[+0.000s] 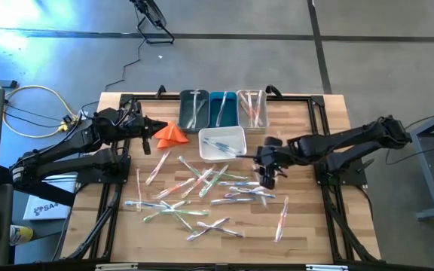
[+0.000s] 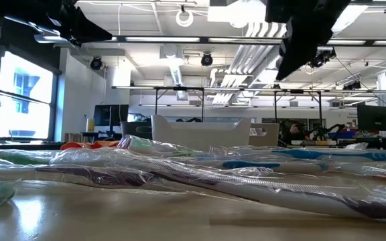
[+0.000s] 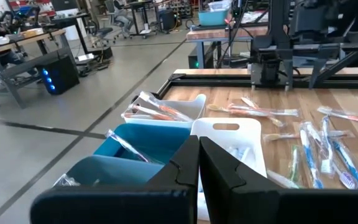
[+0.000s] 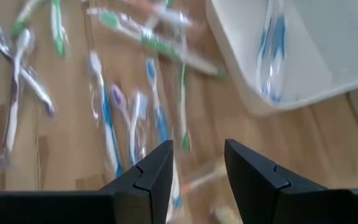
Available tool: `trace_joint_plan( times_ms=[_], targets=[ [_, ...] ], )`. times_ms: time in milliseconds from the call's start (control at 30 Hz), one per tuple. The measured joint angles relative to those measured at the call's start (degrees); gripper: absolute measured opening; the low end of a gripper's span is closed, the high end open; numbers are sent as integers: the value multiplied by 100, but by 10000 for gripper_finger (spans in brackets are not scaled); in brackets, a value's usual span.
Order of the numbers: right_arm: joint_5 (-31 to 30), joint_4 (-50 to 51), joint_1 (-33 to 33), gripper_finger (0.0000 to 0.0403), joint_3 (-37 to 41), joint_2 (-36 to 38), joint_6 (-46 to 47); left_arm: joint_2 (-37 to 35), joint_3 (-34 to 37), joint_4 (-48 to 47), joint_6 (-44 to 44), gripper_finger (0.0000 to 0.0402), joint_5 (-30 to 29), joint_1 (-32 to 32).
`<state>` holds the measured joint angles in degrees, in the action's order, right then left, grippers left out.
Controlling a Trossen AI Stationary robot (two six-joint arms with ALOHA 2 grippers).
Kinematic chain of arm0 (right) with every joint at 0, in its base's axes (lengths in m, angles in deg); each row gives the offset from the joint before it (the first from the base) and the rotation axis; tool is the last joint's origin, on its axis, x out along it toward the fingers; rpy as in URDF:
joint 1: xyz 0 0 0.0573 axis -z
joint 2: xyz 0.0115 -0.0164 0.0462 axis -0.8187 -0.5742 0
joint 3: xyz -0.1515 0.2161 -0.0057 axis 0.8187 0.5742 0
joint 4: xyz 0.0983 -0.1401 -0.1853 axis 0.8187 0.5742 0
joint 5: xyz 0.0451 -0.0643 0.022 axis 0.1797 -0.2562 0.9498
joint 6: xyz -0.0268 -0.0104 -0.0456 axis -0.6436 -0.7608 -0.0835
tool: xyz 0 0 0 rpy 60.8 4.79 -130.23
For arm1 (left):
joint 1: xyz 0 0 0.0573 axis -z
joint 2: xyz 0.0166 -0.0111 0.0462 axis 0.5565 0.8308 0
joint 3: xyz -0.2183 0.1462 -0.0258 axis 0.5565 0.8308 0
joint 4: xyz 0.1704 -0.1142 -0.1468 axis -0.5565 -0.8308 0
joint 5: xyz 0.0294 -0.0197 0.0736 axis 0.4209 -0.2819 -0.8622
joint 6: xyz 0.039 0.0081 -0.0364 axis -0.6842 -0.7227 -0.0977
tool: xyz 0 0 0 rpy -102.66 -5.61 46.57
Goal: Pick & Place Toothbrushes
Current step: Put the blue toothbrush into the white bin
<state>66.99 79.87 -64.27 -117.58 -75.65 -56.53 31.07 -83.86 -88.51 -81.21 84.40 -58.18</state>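
Down at the near edge of the pale wooden table (image 1: pixel 307 226), a loose scatter of thin toothbrushes in clear plastic wrappers (image 1: pixel 194 197) lies criss-crossed, green, blue, pink and whitish handles all tangled together. One pink-handled brush (image 1: pixel 282 218) sits apart, off toward the right arm's side. Just past the heap hangs the right gripper (image 1: pixel 267 178), its dark fingers (image 4: pixel 151 173) spread apart with nothing between them, poised above the far right fringe of the scatter; its own camera looks straight down on blue and purple brushes beneath. Beside it, a touch farther back, sits a white rectangular plastic bin (image 1: pixel 237 136) with blue-handled brushes (image 4: pixel 272 56) lying inside. Over on the other side the left gripper (image 1: pixel 160 126) waits, fingers (image 3: pixel 225 171) pressed together and holding nothing, right next to an orange folded cloth (image 1: pixel 172 133). Farthest back, three bins stand in a row: dark teal (image 1: pixel 182 113), blue (image 1: pixel 234 113), and clear (image 1: pixel 240 105), each with wrapped brushes in it.
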Motion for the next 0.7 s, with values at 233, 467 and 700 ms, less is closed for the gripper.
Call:
trace_joint_plan(
  times_ms=[233, 467, 700],
  targets=[
    [34, 557, -262, 137, 2, 0, 756, 0, 0, -6, 11, 8, 0, 0],
    [17, 591, -381, 137, 2, -103, 1472, 70, 0, -17, 163, 8, -2, 0],
    [322, 577, -594, 137, 2, -691, 1406, 68, 0, 2, -11, 8, -42, 0]
  ],
)
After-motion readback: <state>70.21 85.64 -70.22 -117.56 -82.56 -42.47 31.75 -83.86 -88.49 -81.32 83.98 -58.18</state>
